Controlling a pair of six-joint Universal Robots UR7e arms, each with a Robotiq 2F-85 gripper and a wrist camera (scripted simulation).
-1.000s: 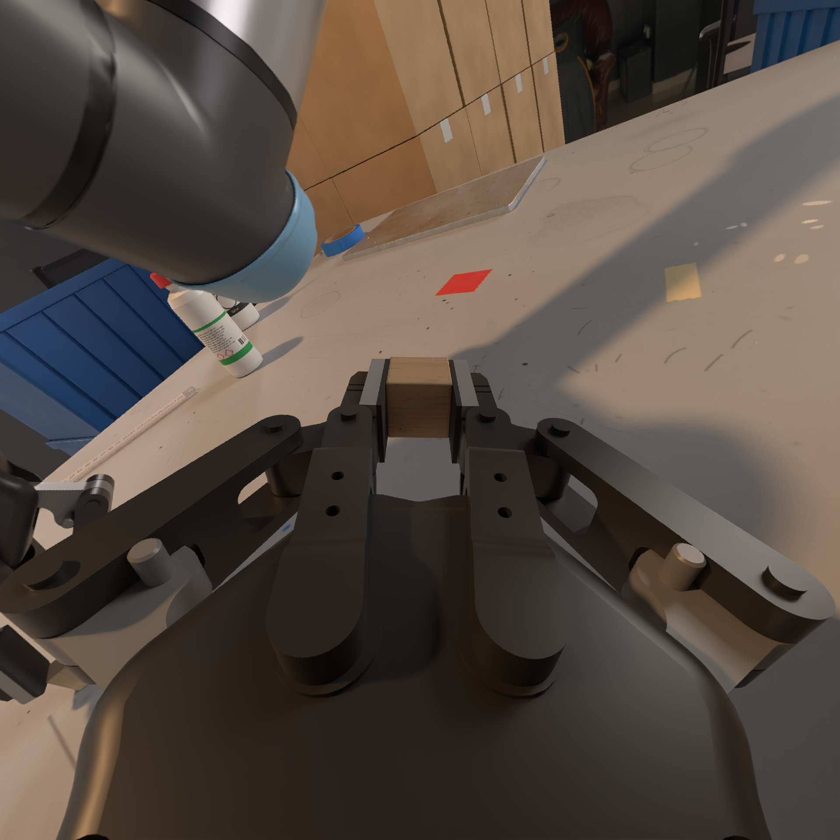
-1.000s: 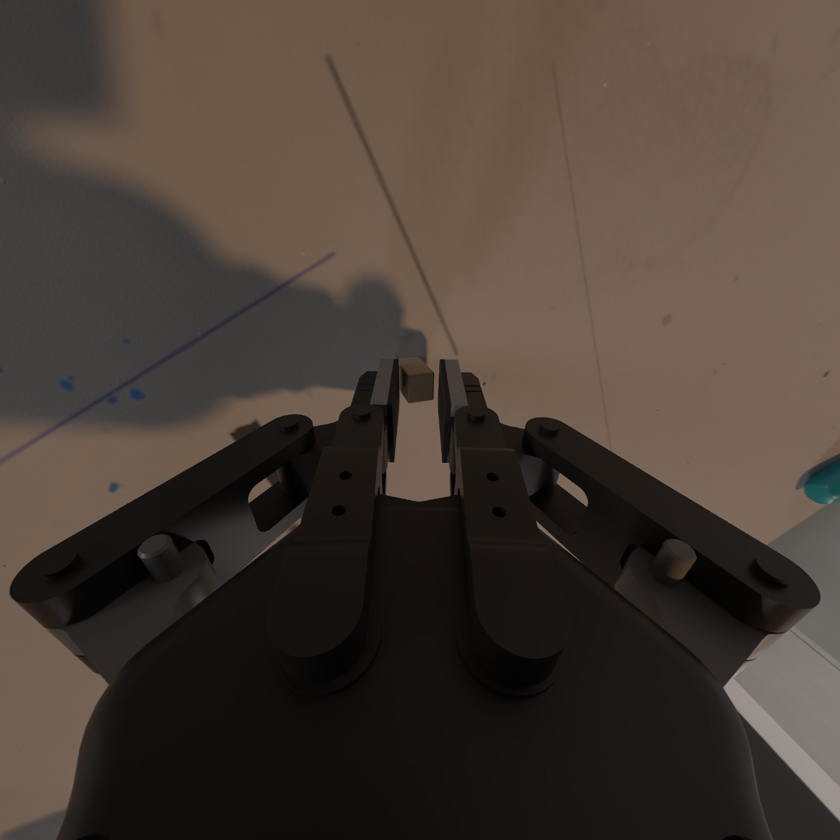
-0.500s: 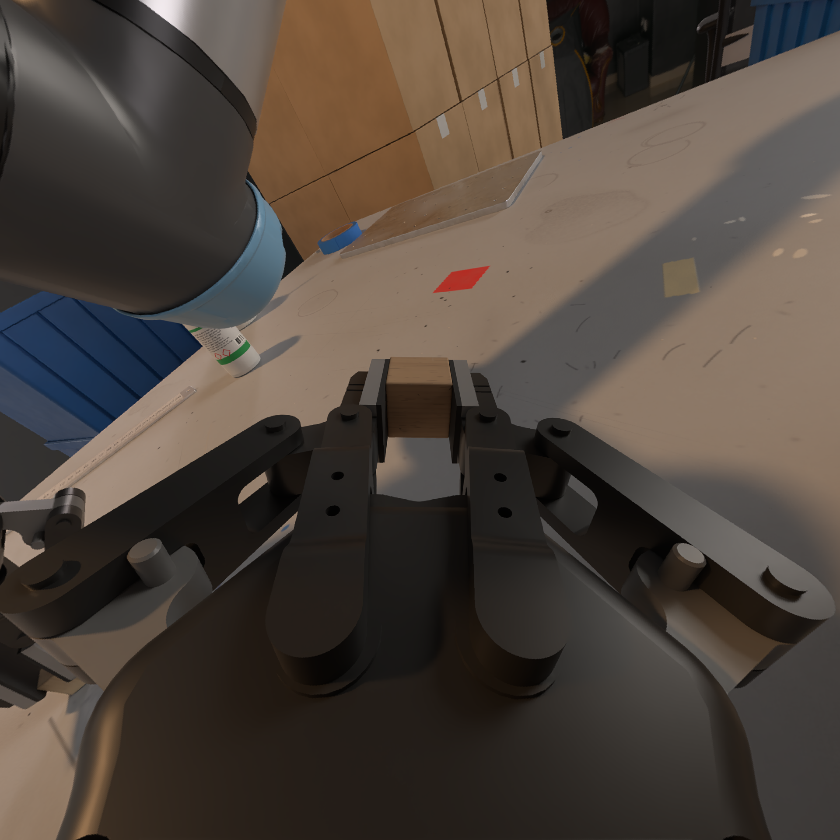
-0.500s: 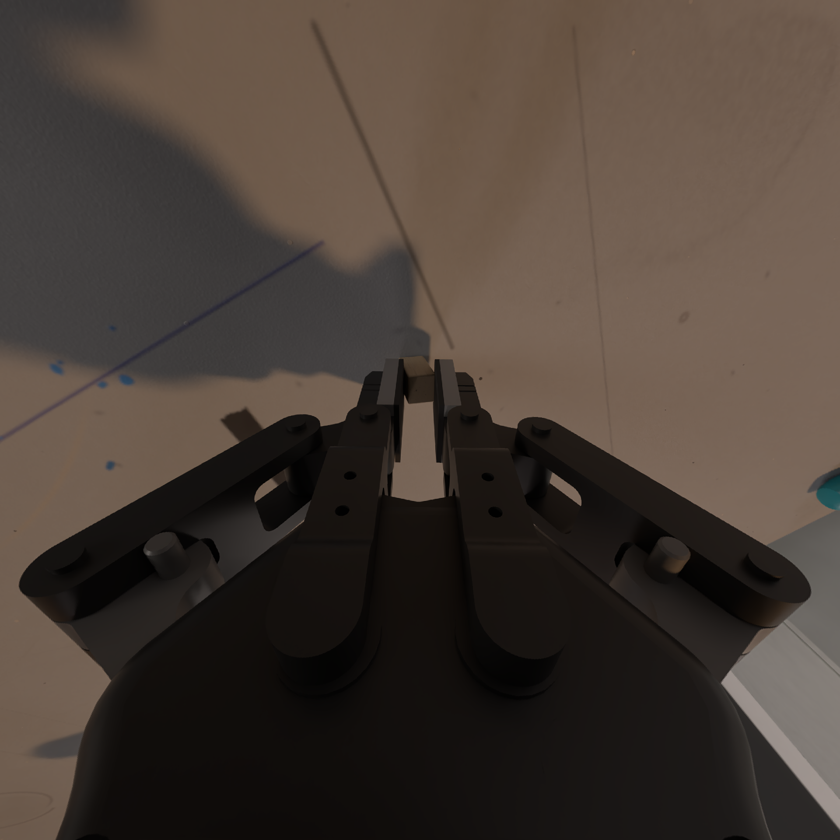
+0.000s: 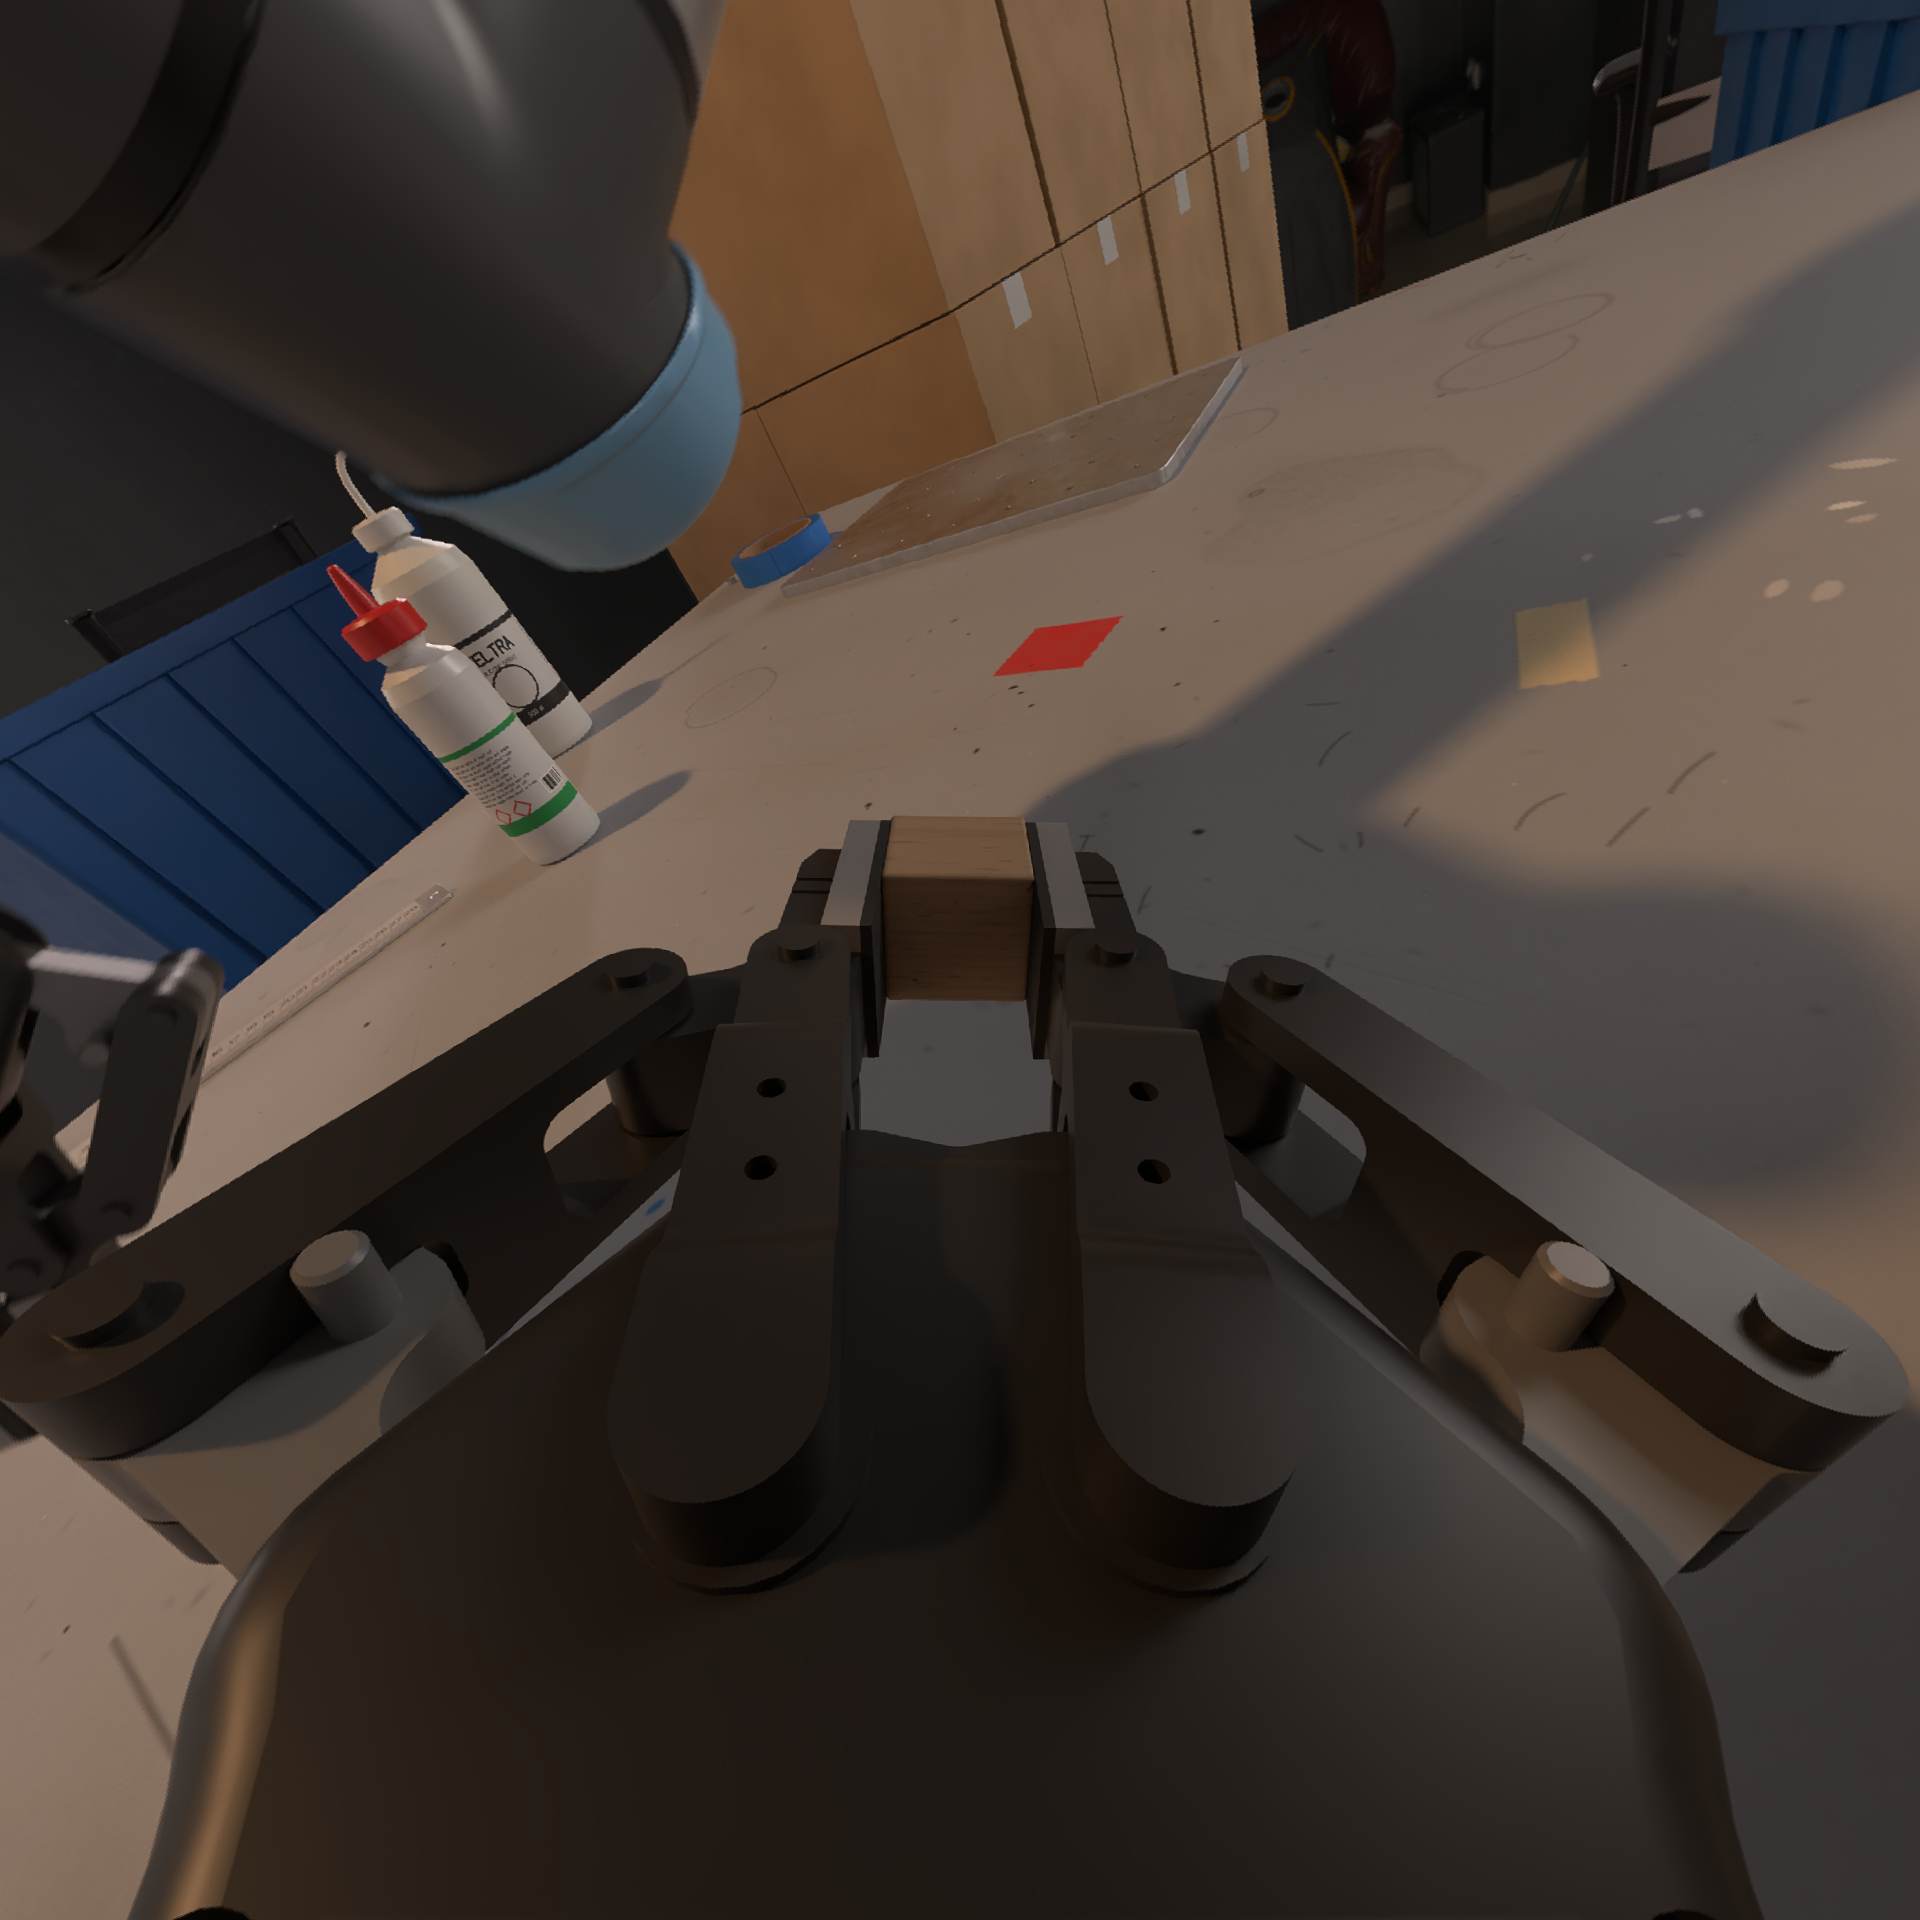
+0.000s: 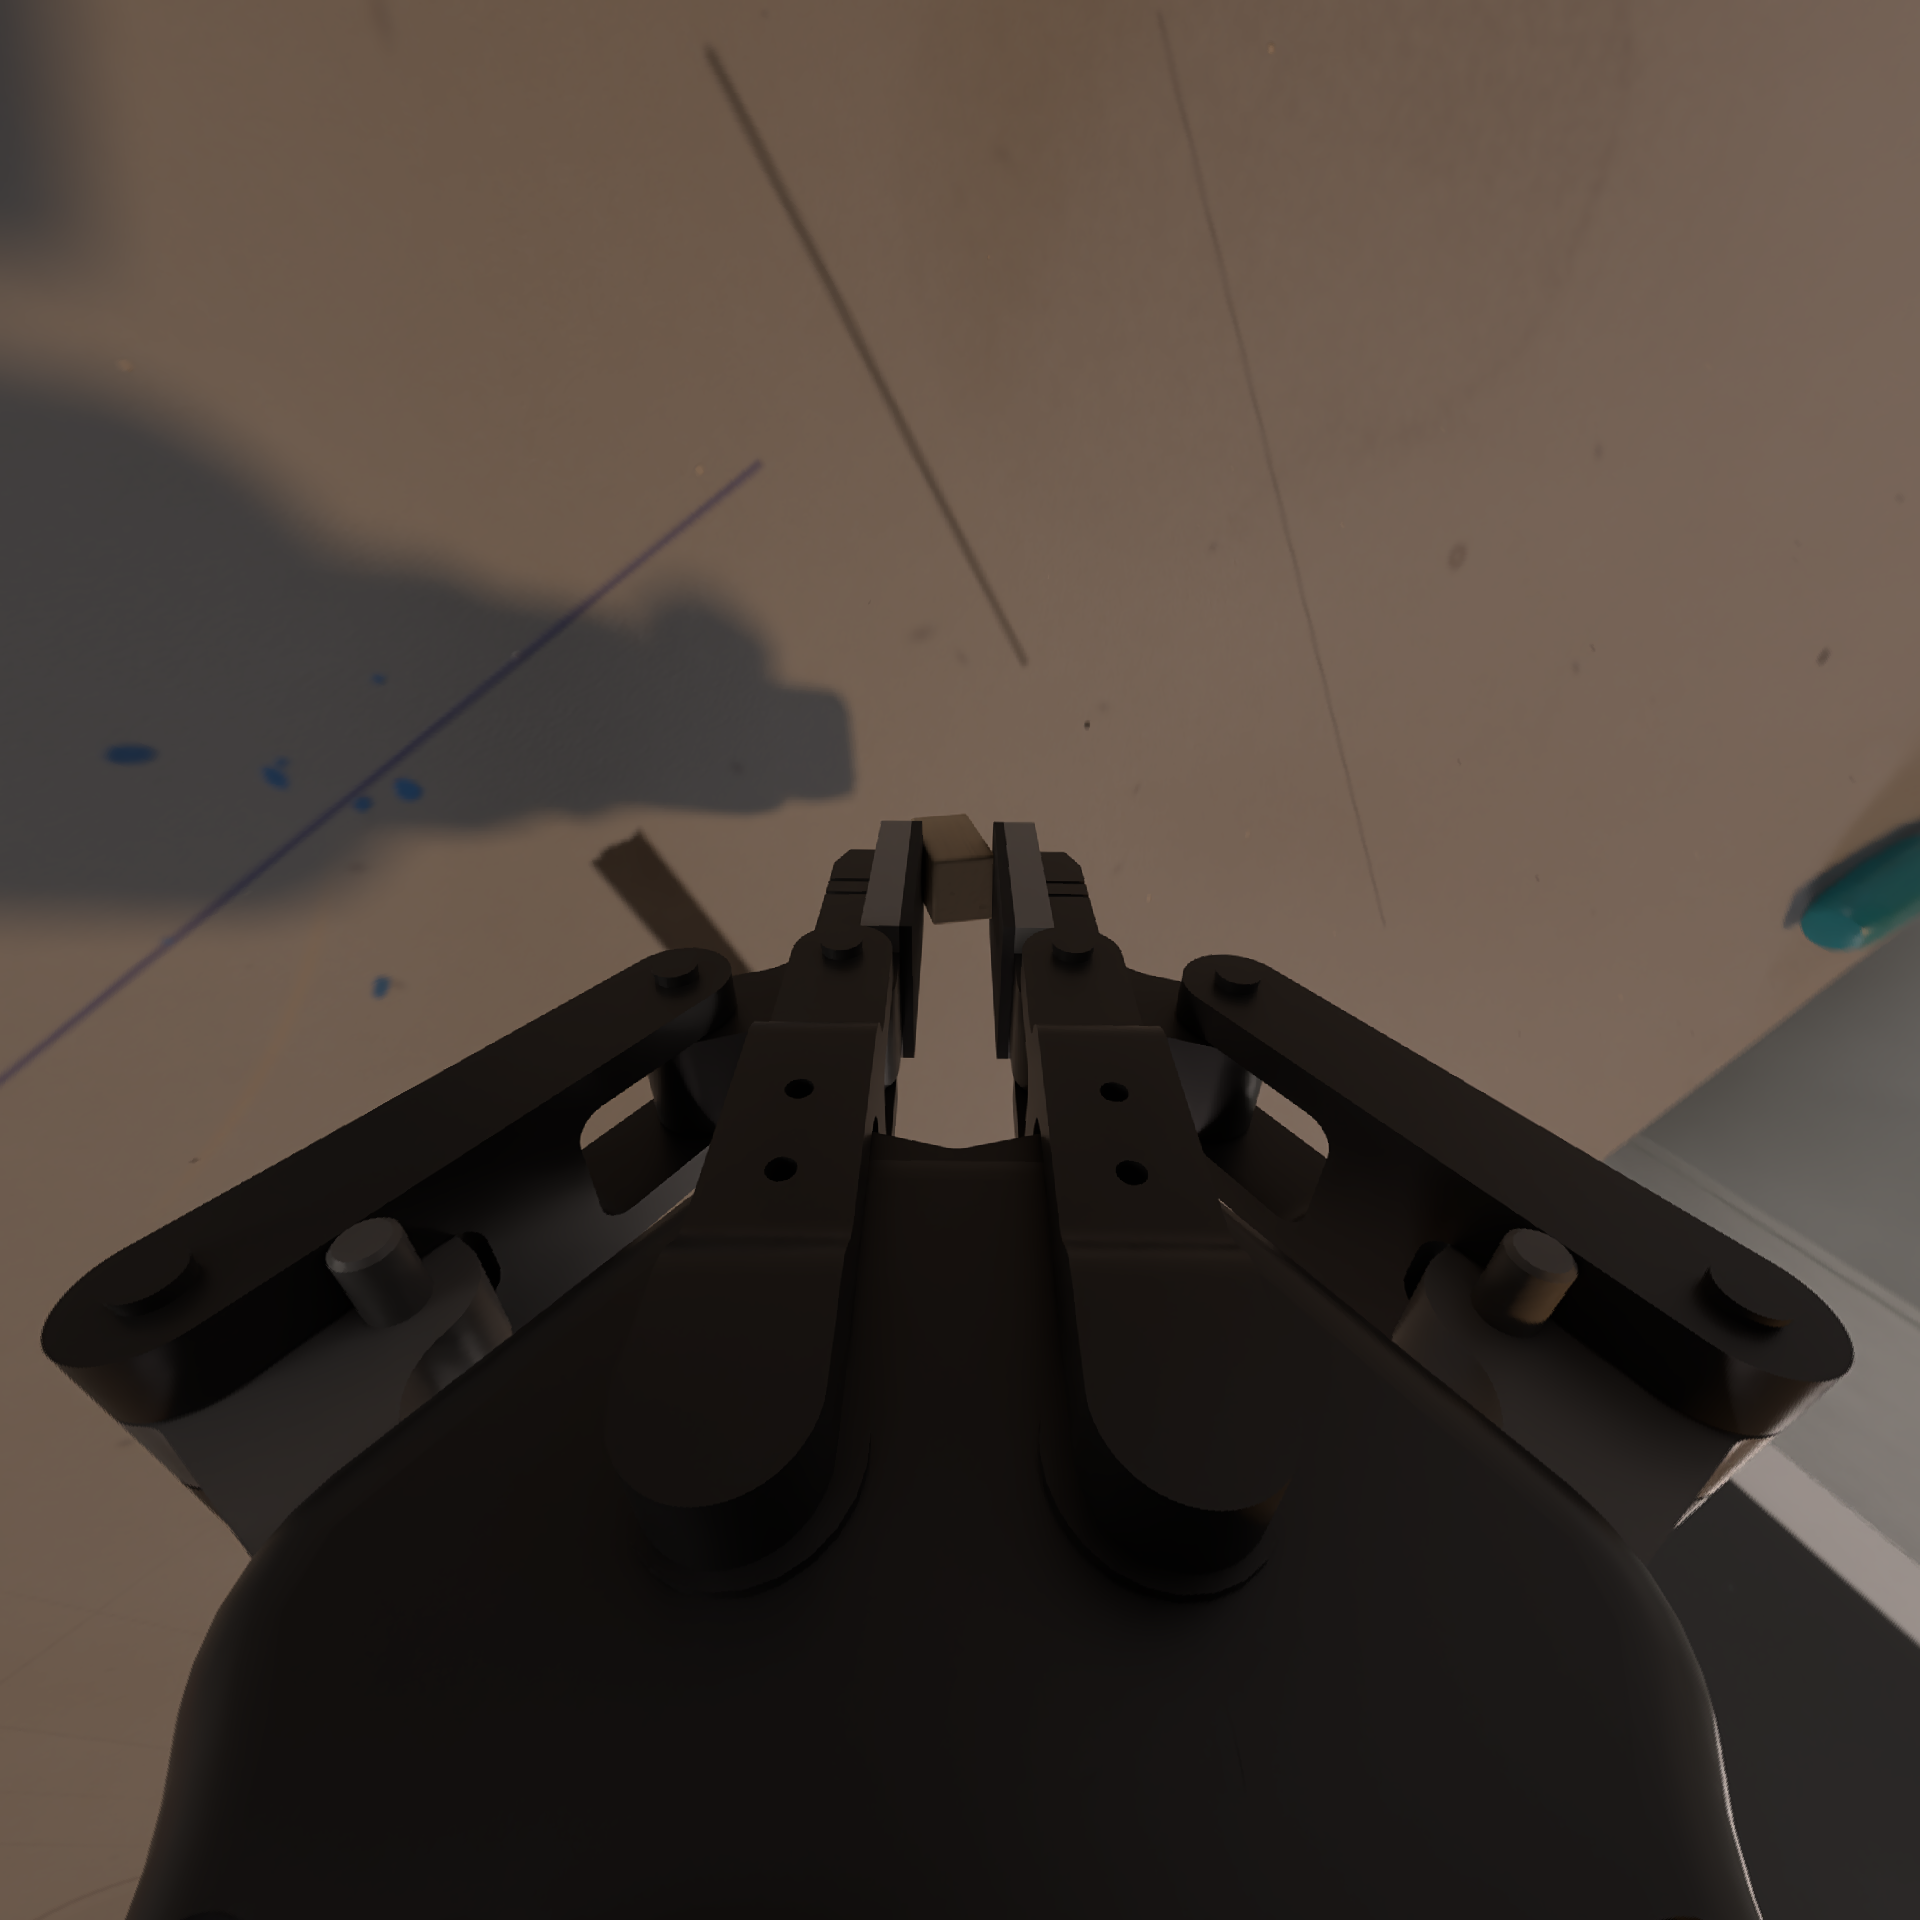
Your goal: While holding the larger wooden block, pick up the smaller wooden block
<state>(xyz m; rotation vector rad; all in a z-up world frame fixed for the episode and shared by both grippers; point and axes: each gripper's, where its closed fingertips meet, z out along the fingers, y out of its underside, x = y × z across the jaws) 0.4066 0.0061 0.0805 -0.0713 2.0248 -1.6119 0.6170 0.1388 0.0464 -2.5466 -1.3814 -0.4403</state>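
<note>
My left gripper (image 5: pixel 958 883) is shut on the larger wooden block (image 5: pixel 958 914), a light brown cube held between its pads above the table (image 5: pixel 1351 883). My right gripper (image 6: pixel 956 868) is shut on the smaller wooden block (image 6: pixel 956 873), a small pale cube pinched at the fingertips and held above the tabletop (image 6: pixel 1143 416); its shadow lies to the left. Part of the right arm (image 5: pixel 364 229) fills the upper left of the left wrist view.
Two white bottles (image 5: pixel 478 727) stand near the table's left edge by a ruler (image 5: pixel 332 977). A flat board (image 5: pixel 1029 478), a blue tape roll (image 5: pixel 779 545), a red patch (image 5: pixel 1060 644) and a yellow patch (image 5: pixel 1553 644) lie farther off. A teal object (image 6: pixel 1860 894) and grey plate (image 6: pixel 1818 1195) are at the right.
My right gripper closed on the smaller block and lifted it off the table. The right arm shifted in the left wrist view, uncovering the two bottles. The left gripper kept its hold.
</note>
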